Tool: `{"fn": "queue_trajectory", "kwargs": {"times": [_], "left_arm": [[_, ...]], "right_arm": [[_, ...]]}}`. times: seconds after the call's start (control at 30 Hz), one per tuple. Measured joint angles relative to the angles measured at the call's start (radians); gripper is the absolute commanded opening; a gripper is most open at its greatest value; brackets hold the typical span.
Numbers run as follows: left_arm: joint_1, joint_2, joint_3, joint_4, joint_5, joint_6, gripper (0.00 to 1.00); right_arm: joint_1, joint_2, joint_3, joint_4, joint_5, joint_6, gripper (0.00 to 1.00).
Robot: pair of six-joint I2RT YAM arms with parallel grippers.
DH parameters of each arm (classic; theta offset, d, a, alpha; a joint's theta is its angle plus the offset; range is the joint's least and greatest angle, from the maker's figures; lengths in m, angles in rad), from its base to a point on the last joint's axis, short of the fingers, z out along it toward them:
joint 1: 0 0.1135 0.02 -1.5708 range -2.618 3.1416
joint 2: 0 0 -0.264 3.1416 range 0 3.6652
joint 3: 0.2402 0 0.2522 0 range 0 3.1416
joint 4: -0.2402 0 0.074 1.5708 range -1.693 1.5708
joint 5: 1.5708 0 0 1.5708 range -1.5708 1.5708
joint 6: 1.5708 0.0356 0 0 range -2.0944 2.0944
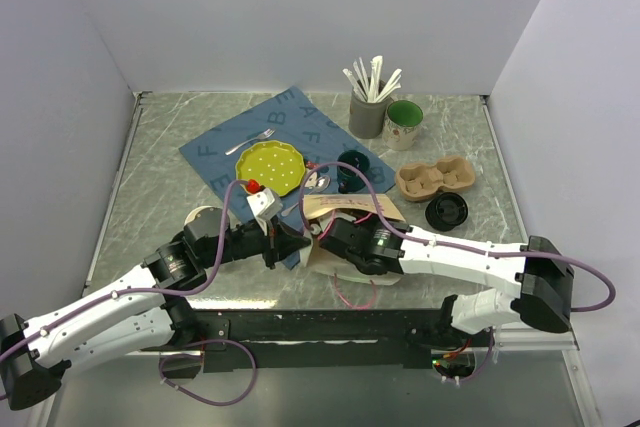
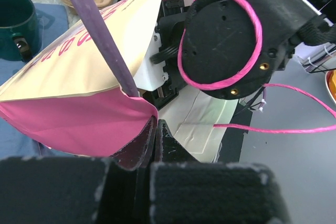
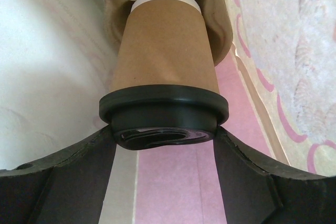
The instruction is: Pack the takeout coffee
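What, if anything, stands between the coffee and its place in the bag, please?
Nothing visible does. The coffee is already inside the bag, gripped at its lid by the right hand, with its base nested in what looks like a pulp tray. The left hand pinches the bag's edge, clear of the coffee's path.

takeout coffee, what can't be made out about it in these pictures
Right wrist: takeout coffee base buried in pulp moulding.
Top external: cup hidden inside paper bag, under right arm.
Left wrist: cup hidden behind bag wall and the right arm's wrist.
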Motion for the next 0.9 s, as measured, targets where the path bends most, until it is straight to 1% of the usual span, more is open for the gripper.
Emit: {"fn": "queue_trajectory", "kwargs": {"times": [0.17,0.3,0.33,0.6,0.8,0.87,0.9], "left_arm": [[0.0,0.0,0.0,0.001,-0.008,0.0,0.01],[0.0,0.002,0.0,0.006,-0.014,0.0,0.01],[0.001,0.005,0.0,0.01,-0.015,0.0,0.01],[0.001,0.015,0.0,0.032,-0.021,-0.003,0.01],[0.001,0.029,0.0,0.048,-0.024,-0.003,0.01],[0.001,0.029,0.0,0.049,-0.029,-0.003,0.01],[0.001,0.029,0.0,0.051,-0.033,-0.003,0.01]], "right_arm": [[-0.015,0.01,0.001,0.014,-0.004,-0.008,0.54],[-0.026,0.01,0.002,0.024,-0.007,-0.024,0.38],[-0.03,0.01,0.002,0.026,-0.009,-0.027,0.37],[-0.042,0.008,0.002,0.026,0.001,-0.014,0.41],[-0.042,0.027,0.009,0.02,0.022,0.012,0.42],[-0.043,0.039,0.018,0.014,0.027,0.023,0.44],[-0.045,0.044,0.02,0.015,0.028,0.027,0.47]]}}
